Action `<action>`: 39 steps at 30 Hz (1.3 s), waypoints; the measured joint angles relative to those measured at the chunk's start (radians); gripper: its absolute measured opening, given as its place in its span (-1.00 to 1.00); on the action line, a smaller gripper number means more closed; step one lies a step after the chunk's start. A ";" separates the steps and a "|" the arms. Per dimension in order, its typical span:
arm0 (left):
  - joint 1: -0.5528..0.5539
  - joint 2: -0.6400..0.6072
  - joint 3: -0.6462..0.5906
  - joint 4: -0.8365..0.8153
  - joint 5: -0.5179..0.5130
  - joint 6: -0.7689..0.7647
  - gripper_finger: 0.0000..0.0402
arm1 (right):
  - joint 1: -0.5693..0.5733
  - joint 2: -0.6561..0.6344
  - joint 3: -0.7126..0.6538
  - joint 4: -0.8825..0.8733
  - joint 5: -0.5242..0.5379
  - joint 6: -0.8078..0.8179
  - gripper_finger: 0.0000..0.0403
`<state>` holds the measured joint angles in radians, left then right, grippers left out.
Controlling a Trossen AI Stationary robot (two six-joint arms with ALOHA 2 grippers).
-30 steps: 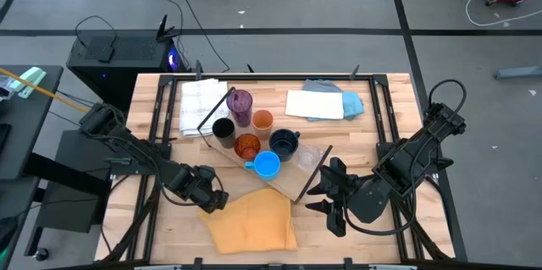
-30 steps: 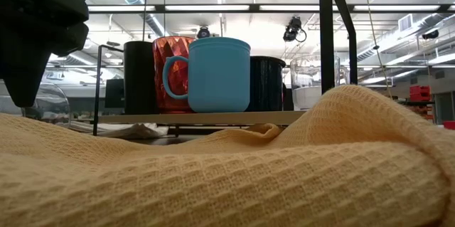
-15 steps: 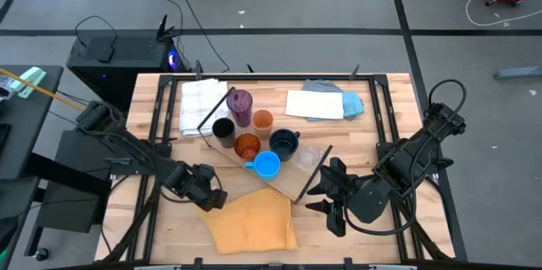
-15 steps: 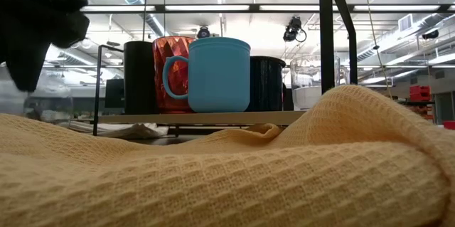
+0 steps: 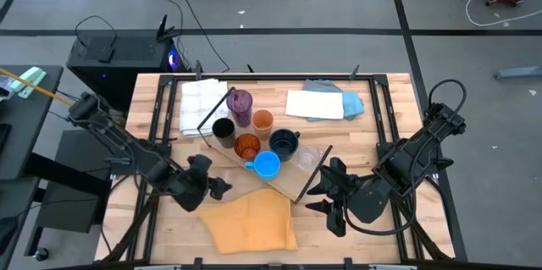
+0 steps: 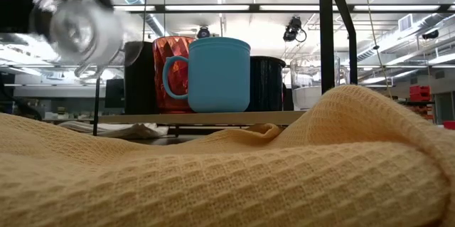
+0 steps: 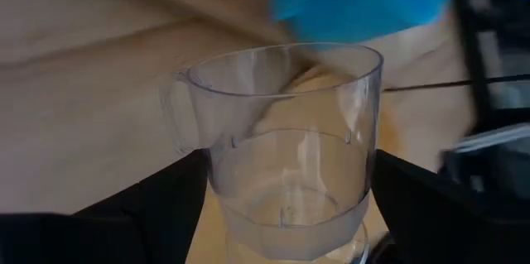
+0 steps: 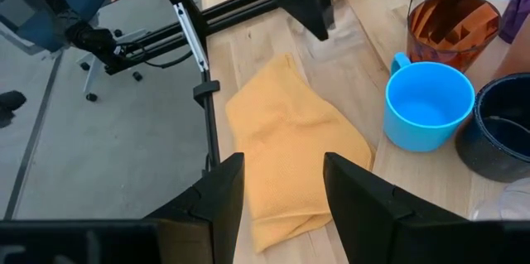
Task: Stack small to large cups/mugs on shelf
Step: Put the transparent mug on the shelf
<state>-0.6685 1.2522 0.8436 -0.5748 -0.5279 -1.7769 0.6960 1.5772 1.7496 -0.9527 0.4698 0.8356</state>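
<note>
My left gripper (image 5: 217, 187) is shut on a clear handled glass (image 7: 286, 148) at the near left, above the yellow cloth's left edge; the low view shows the glass (image 6: 77, 26) raised and tilted. The shelf board (image 5: 292, 184) lies slantwise mid-table on the tabletop. On it stand a purple tumbler (image 5: 241, 101), a light orange cup (image 5: 262, 120), a black cup (image 5: 223, 128), an amber ribbed cup (image 5: 247, 145), a navy mug (image 5: 284, 142), a bright blue mug (image 5: 267, 165) and another clear glass (image 5: 310, 157). My right gripper (image 5: 326, 195) is open and empty near the shelf's near right end. My left gripper pinches the clear glass between its two fingers, one finger (image 7: 157, 210) on each side of the lower wall (image 7: 217, 202) near the base. The mouth points away from the wrist and the handle (image 7: 176, 119) sticks out to one side. The glass is lifted clear of the table and tilted.
A folded yellow cloth (image 5: 250, 219) lies at the near edge and fills the low view's foreground (image 6: 227, 177). A white cloth (image 5: 201, 105) lies far left, and white and blue cloths (image 5: 322, 102) far right. Black frame rods run along both table sides.
My left gripper has risen with the clear glass and turned toward the shelf. The glass stood low by the yellow cloth; now it is lifted clear and tipped, high in the low view. My right arm has kept still.
</note>
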 joint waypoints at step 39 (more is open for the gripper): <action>-0.031 0.192 0.045 0.823 -0.416 1.307 0.64 | -0.057 0.000 0.000 -0.144 0.000 0.090 -0.15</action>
<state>-0.6998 1.4440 0.8889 0.2481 -0.9444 -0.4704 0.6395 1.5772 1.7494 -1.0970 0.4700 0.9256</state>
